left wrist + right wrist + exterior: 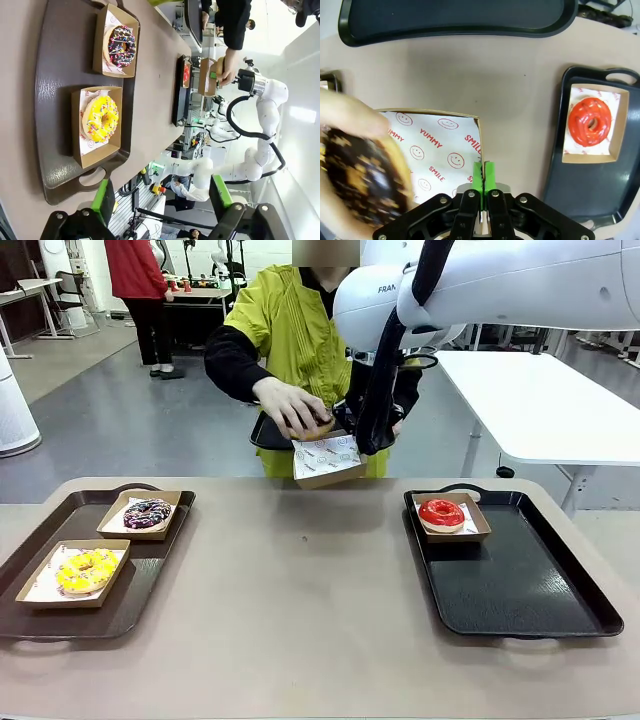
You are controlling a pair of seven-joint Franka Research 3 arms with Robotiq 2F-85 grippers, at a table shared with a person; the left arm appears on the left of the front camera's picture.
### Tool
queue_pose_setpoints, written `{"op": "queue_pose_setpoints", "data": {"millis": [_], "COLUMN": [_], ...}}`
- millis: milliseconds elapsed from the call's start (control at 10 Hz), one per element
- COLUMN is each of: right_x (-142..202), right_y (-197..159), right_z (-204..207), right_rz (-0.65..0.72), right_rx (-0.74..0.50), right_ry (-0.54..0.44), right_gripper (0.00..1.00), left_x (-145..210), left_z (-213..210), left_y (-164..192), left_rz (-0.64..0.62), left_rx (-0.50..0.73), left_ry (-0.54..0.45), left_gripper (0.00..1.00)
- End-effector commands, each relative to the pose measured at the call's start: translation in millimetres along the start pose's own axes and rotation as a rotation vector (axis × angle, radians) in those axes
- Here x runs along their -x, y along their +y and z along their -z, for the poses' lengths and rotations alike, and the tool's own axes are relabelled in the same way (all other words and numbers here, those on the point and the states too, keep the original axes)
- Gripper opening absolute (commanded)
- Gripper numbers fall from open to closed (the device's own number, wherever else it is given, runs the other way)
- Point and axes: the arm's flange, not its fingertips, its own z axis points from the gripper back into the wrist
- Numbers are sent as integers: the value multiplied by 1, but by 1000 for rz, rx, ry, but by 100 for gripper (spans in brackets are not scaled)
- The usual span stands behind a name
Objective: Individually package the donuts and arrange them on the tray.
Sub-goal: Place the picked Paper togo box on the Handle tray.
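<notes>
**Fourth donut going into the held box**

Front: our right gripper (pixel 352 443) clamps the box (pixel 326 460) above the bench's far edge; the person's hand (pixel 292 406) lowers the chocolate donut (pixel 318 424). A thin rim grip might tip.

Left wrist: left gripper (pixel 162 197) open, empty; yellow donut (pixel 101 119) and purple donut (pixel 121 46) boxed on the left tray (pixel 52 75).

Right wrist: red donut (pixel 590 122) boxed on the right tray (pixel 580 190).

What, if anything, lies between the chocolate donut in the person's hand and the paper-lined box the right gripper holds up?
Nothing visible: the chocolate donut hovers directly over the open box, pinched at its edge by the right gripper.
</notes>
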Motion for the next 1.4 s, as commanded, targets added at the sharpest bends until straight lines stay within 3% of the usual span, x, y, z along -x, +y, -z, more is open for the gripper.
{"op": "queue_pose_setpoints", "data": {"millis": [0,1100,1300], "right_x": [2,0,39], "right_y": [-1,0,-21], "right_z": [-1,0,-27], "right_rz": [5,0,-24], "right_rx": [-10,0,47], "right_ry": [-1,0,19], "right_gripper": [0,1,1], "left_x": [3,3,3], "left_z": [-2,-2,-2], "left_y": [-2,-2,-2], "left_rz": [2,2,2], "left_rx": [8,8,8], "left_ry": [2,2,2], "left_gripper": [99,99,99]}}
